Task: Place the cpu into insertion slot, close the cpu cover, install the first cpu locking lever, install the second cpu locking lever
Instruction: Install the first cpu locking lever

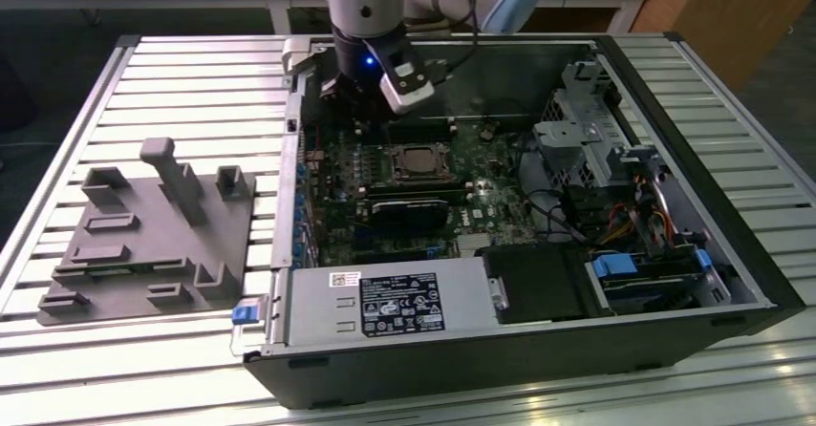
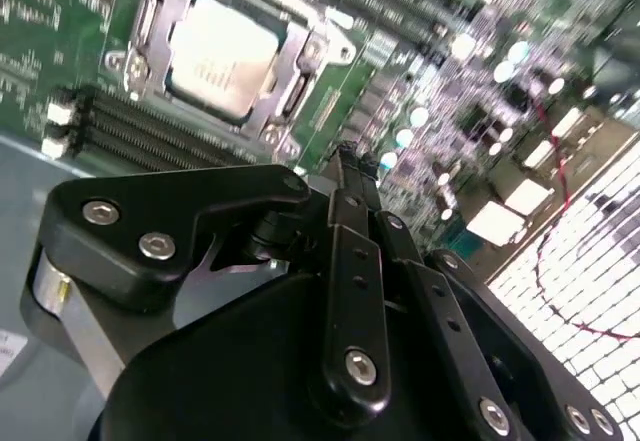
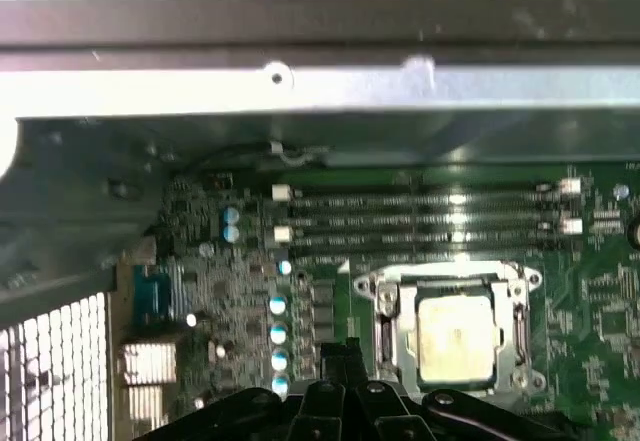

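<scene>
While the cpu (image 2: 220, 56) sits in the motherboard (image 2: 40, 21) with the cover (image 2: 300, 61) flat around it, the gripper (image 2: 348, 161) hangs above the board just beside them, its fingers (image 2: 355, 251) pressed together and holding nothing.

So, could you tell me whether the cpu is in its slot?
In: in the first wrist view the cpu lies flat inside the window of the cover.

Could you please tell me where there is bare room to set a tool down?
The slatted silver metal table is bare between the grey plastic fixture tray and its far edge; inside the open black computer case is crowded.
</scene>
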